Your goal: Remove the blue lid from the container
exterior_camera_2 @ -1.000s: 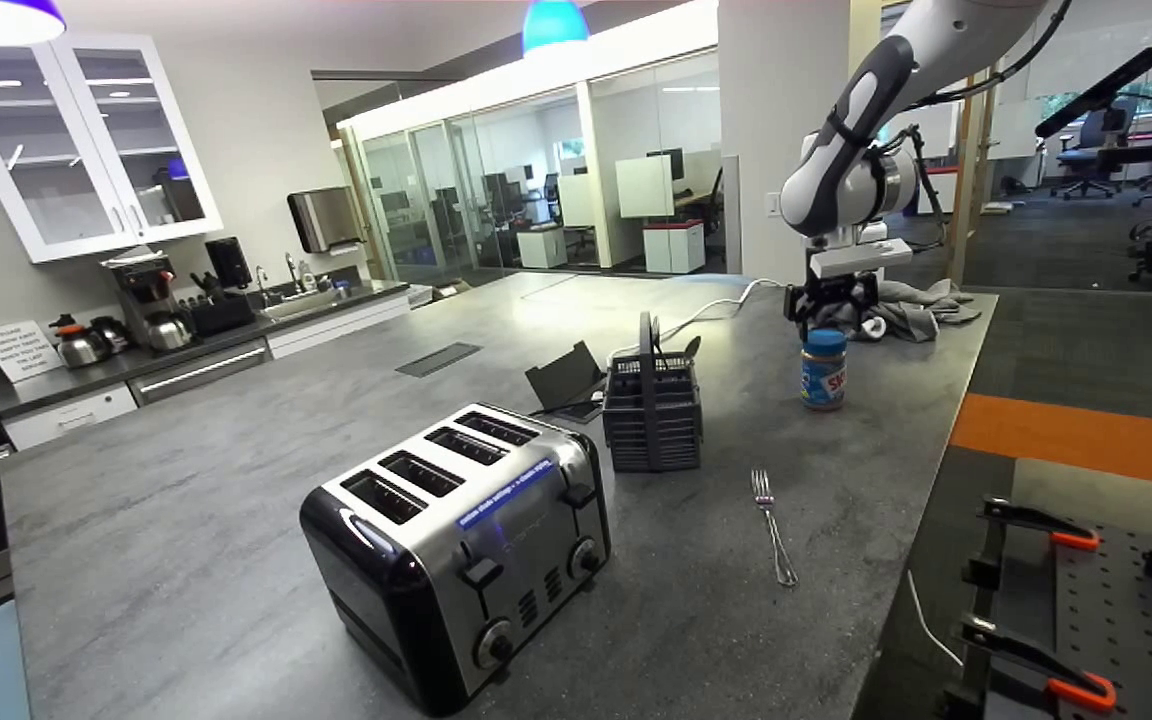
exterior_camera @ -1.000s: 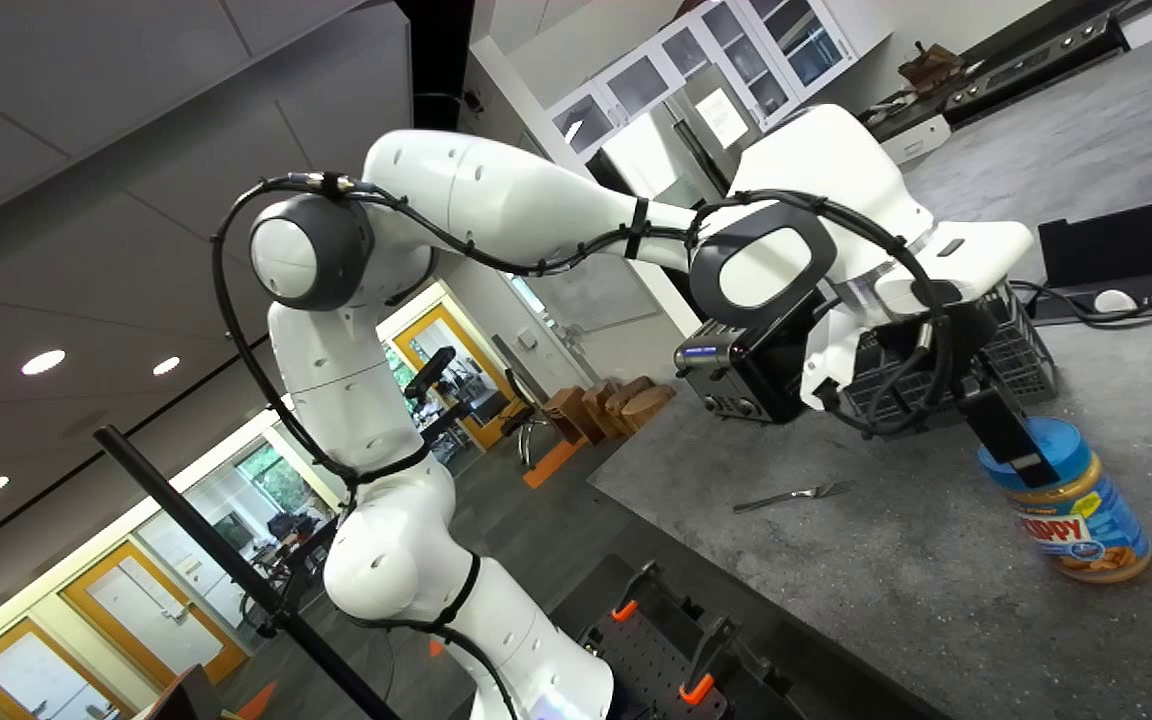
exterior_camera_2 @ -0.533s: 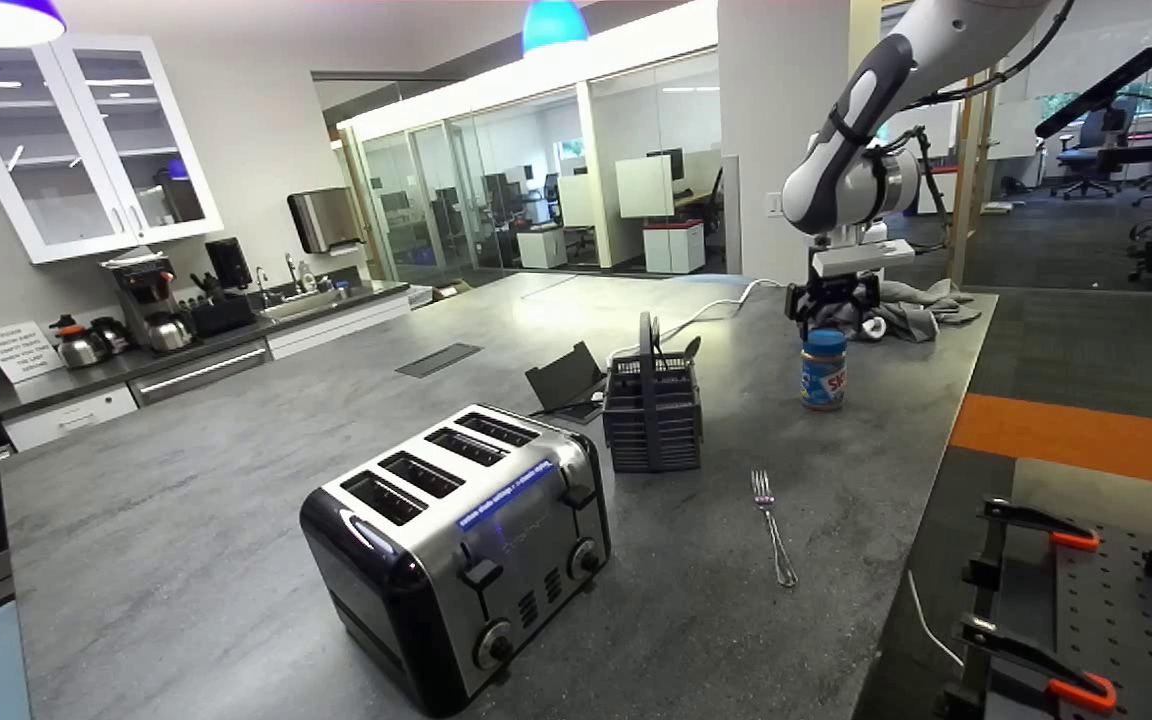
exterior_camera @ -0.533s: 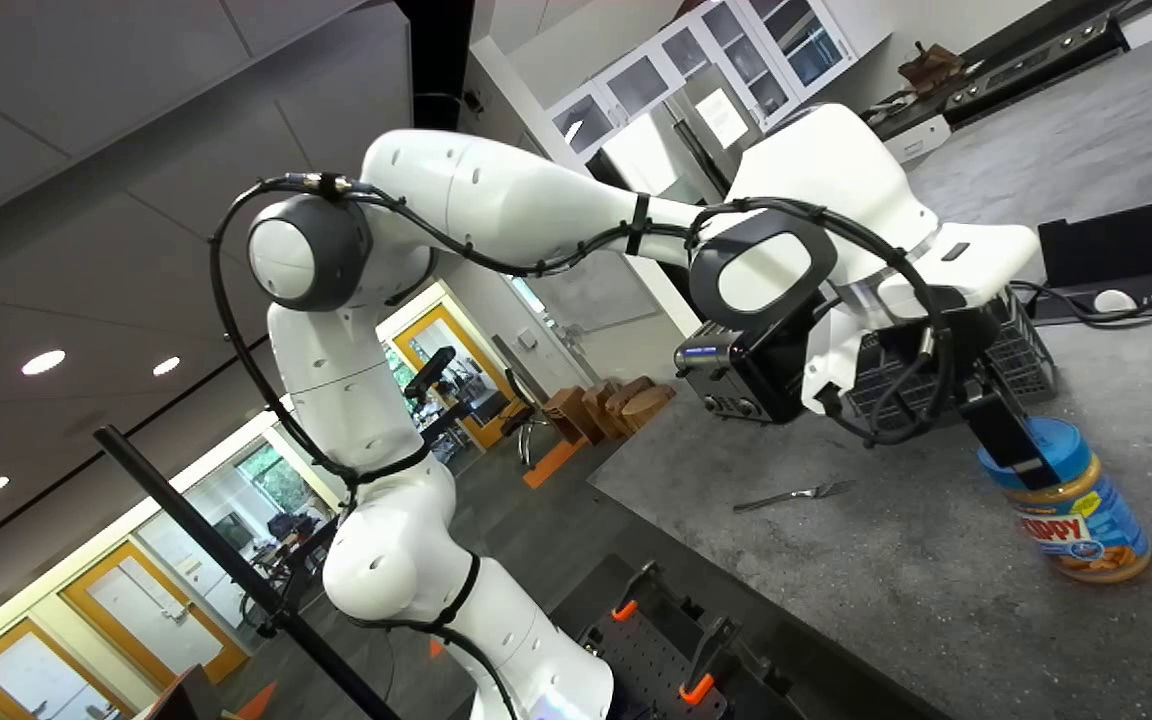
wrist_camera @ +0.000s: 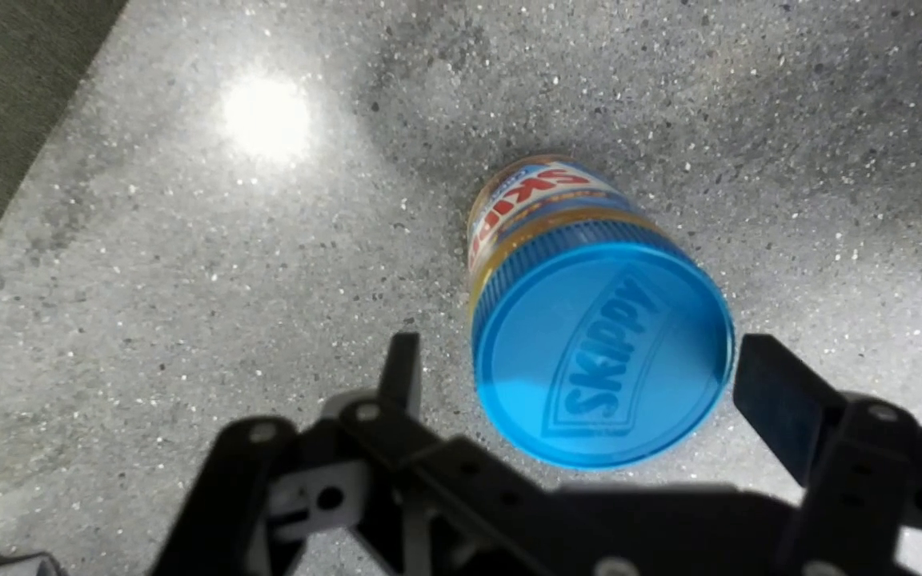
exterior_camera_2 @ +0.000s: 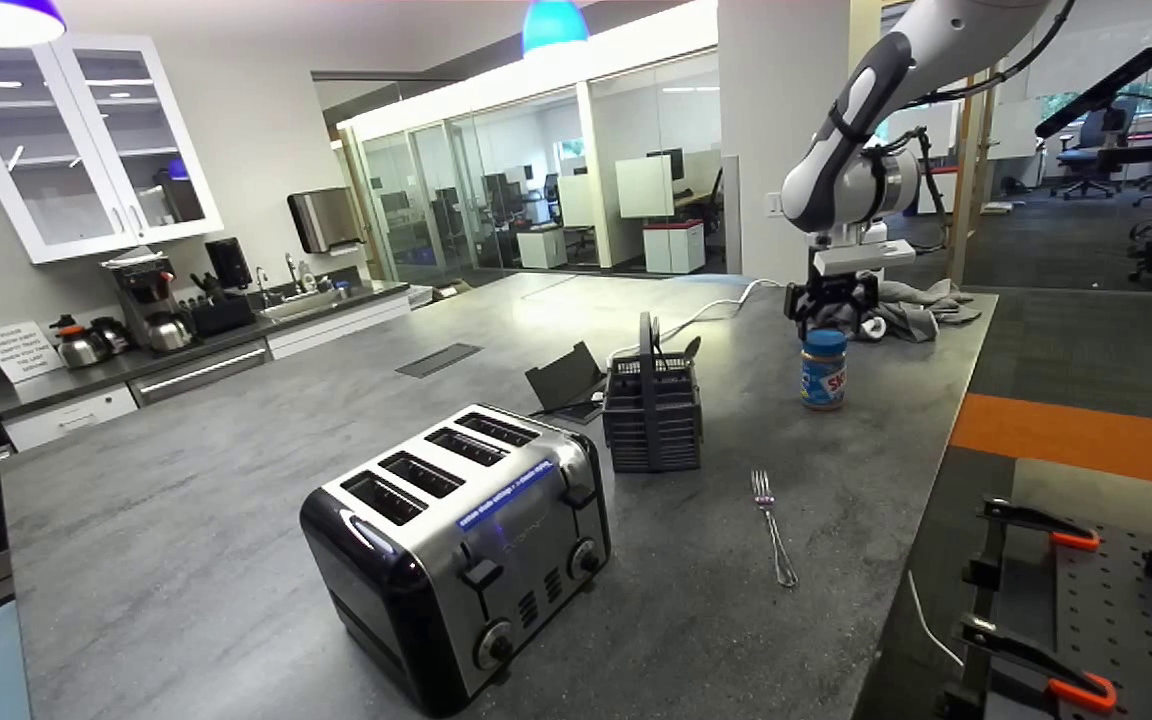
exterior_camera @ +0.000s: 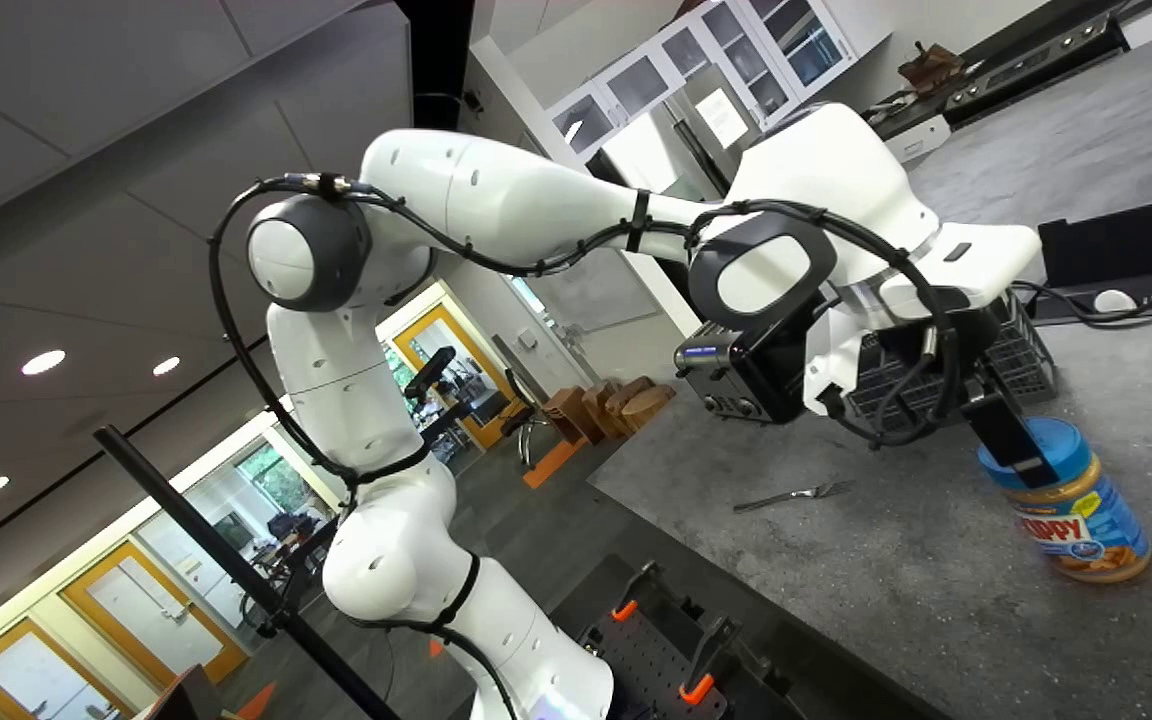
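The container is a tan jar (exterior_camera: 1086,535) with a red, white and blue label, upright on the grey counter. It shows in both exterior views, also here (exterior_camera_2: 823,382), and in the wrist view (wrist_camera: 541,188). The round blue lid (wrist_camera: 589,360) sits on the jar. My gripper (wrist_camera: 583,338) is open, with one finger on each side of the lid. The right-hand finger (wrist_camera: 777,400) is close to the lid's rim; the left-hand finger (wrist_camera: 403,372) has a visible gap. In an exterior view a black finger (exterior_camera: 1011,435) stands before the lid; the far finger is hidden.
A black wire basket (exterior_camera_2: 652,430) and a toaster (exterior_camera_2: 456,560) stand on the same counter. A fork (exterior_camera_2: 772,525) lies near the counter's edge. A grey cloth (exterior_camera_2: 921,315) lies behind the gripper, and a black open case (exterior_camera_2: 566,378) lies behind the basket.
The arm has shifted only very slightly; the gripper stays around the lid. The jar and lid have not visibly moved.
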Controlling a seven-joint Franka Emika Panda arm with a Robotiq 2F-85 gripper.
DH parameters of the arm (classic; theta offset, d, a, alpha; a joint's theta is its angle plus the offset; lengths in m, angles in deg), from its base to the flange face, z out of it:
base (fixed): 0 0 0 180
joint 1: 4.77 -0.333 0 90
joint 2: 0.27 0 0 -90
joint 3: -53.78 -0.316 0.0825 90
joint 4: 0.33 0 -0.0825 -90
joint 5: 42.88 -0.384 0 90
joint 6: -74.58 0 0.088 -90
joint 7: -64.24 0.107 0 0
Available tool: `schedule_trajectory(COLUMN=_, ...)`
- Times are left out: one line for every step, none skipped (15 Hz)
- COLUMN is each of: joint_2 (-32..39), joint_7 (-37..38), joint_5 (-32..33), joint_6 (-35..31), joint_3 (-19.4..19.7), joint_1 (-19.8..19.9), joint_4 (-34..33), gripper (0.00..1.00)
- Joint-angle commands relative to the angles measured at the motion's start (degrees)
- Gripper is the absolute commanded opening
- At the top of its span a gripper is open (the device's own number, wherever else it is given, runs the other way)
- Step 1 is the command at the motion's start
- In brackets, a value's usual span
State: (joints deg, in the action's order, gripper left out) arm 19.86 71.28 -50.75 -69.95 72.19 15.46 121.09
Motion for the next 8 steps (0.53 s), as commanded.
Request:
schedule_trajectory(joint_2=-0.3, joint_7=-1.2, joint_5=-0.7, joint_6=1.7, joint_3=-0.8, joint_1=0.5, joint_4=-0.2, gripper=1.00)
schedule_trajectory(joint_2=-0.2, joint_7=-1.1, joint_5=-0.6, joint_6=1.8, joint_3=-0.8, joint_1=0.4, joint_4=-0.3, gripper=1.00)
schedule_trajectory(joint_2=-0.1, joint_7=-1.0, joint_5=-0.5, joint_6=1.9, joint_3=-0.8, joint_1=0.4, joint_4=-0.3, gripper=1.00)
schedule_trajectory(joint_2=0.1, joint_7=-0.9, joint_5=-0.4, joint_6=1.9, joint_3=-0.8, joint_1=0.3, joint_4=-0.4, gripper=1.00)
schedule_trajectory(joint_2=0.2, joint_7=-0.6, joint_5=-0.3, joint_6=1.7, joint_3=-0.7, joint_1=0.3, joint_4=-0.4, gripper=1.00)
schedule_trajectory(joint_2=0.5, joint_7=-0.3, joint_5=-0.2, joint_6=1.4, joint_3=-0.6, joint_1=0.2, joint_4=-0.5, gripper=1.00)
schedule_trajectory(joint_2=0.6, joint_7=-0.3, joint_5=-0.2, joint_6=1.5, joint_3=-0.6, joint_1=0.2, joint_4=-0.5, gripper=1.00)
schedule_trajectory(joint_2=0.8, joint_7=-0.1, joint_5=-0.2, joint_6=1.4, joint_3=-0.6, joint_1=0.2, joint_4=-0.5, gripper=1.00)
